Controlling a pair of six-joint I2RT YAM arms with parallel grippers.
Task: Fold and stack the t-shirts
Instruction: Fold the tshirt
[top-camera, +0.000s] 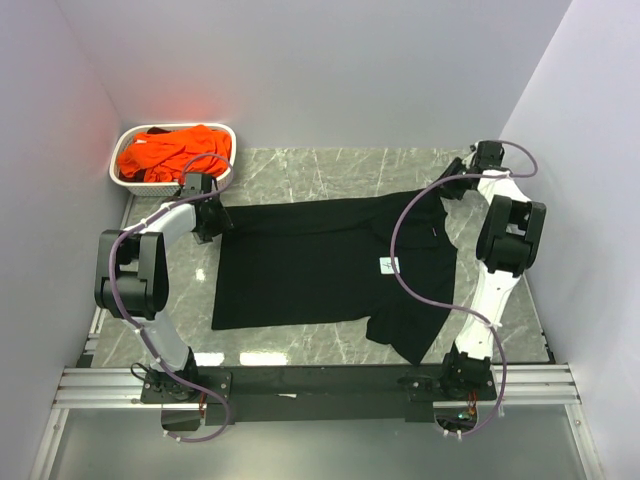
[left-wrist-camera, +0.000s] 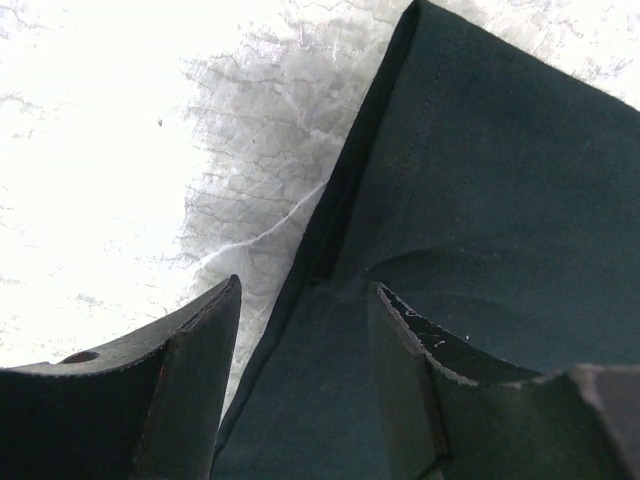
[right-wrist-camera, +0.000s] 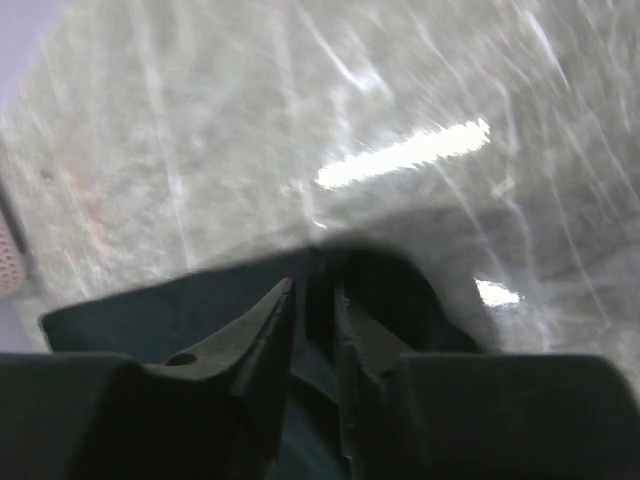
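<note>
On the table (top-camera: 330, 170): your black t-shirt (top-camera: 300, 265) lies spread flat across the middle of the marble top. One sleeve sticks out toward the near right, and a small white tag (top-camera: 389, 265) shows on the right half.
Far left corner: the orange t-shirts (top-camera: 170, 150) sit heaped in the white basket (top-camera: 228, 132), pushed against the walls (top-camera: 300, 70) just beyond your left arm's wrist.
Left claw (top-camera: 212, 222): it is down at the shirt's far left corner. In its own camera the left claw (left-wrist-camera: 305, 290) is spread wide and holds nothing. One finger is over bare marble and the other over the black cloth, with the shirt's edge running up between them. You cannot tell whether the tips touch the cloth.
Right claw (top-camera: 452, 188): it is at the shirt's far right corner, by the other sleeve. In the wrist view the right claw (right-wrist-camera: 314, 288) shows only a narrow slit between its fingers, with bunched black cloth right at the tips. The blur keeps you from telling whether cloth is pinched or only lying underneath.
In your way: the right arm's purple cable (top-camera: 396, 250) loops out over the shirt's right half, close to the tag. The left arm's cable arcs up in front of the basket.
Near edge: a dark rail (top-camera: 320, 380) carries both arm bases, just beside the shirt's near sleeve.
</note>
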